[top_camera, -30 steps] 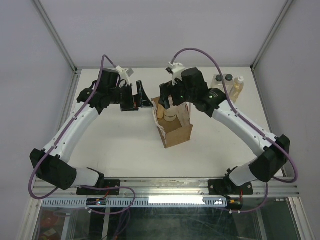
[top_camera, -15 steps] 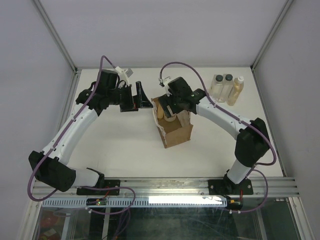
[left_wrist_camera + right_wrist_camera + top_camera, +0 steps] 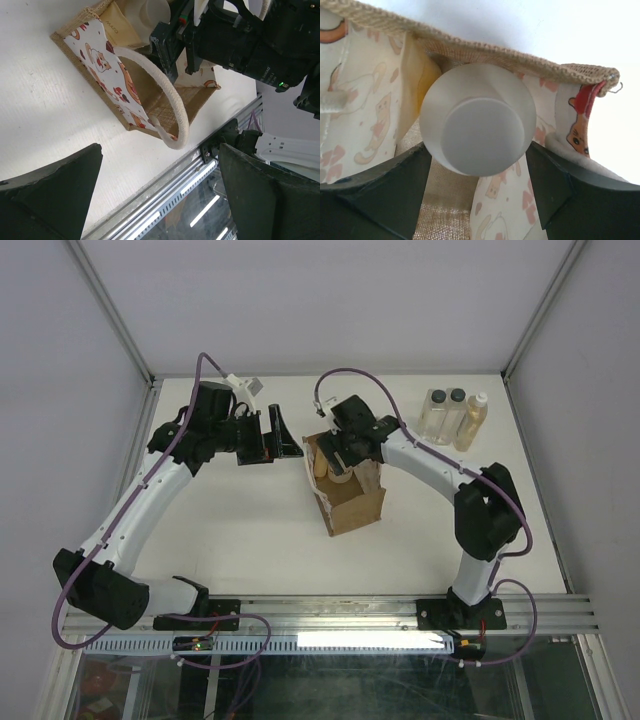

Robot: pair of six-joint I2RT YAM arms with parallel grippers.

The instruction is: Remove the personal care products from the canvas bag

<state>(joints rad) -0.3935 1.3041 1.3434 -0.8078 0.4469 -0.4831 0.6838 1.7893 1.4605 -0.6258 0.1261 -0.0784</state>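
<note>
1. The canvas bag (image 3: 352, 498) stands open-mouthed at the middle of the white table (image 3: 230, 530). Its cartoon-printed lining and one cream handle (image 3: 172, 107) show in the left wrist view.
2. The whitish bottle (image 3: 477, 120) is upright inside the bag, at the mouth's 12 o'clock end. A yellowish item (image 3: 415, 82) is tucked against it at 10 o'clock; what it is cannot be told.
3. The right gripper (image 3: 338, 452) reaches down into the bag mouth. Its fingers (image 3: 375, 200) are spread wide and flank the bottle closely on both sides. Whether they press on it cannot be told.
4. The left gripper (image 3: 275, 435) hangs at 10 o'clock from the bag, apart from it, spread wide with nothing between its fingers.
5. At 1 o'clock from the bag, well apart and near the far right corner, two clear bottles (image 3: 438, 412) with black caps stand side by side. The amber bottle (image 3: 472, 422) with its white cap is just beside them.
6. Purple cables (image 3: 345, 375) loop over both arms.
7. Pale grey walls (image 3: 300, 300) on metal posts close in the table, and a metal rail (image 3: 330, 615) runs along the 6 o'clock edge.
</note>
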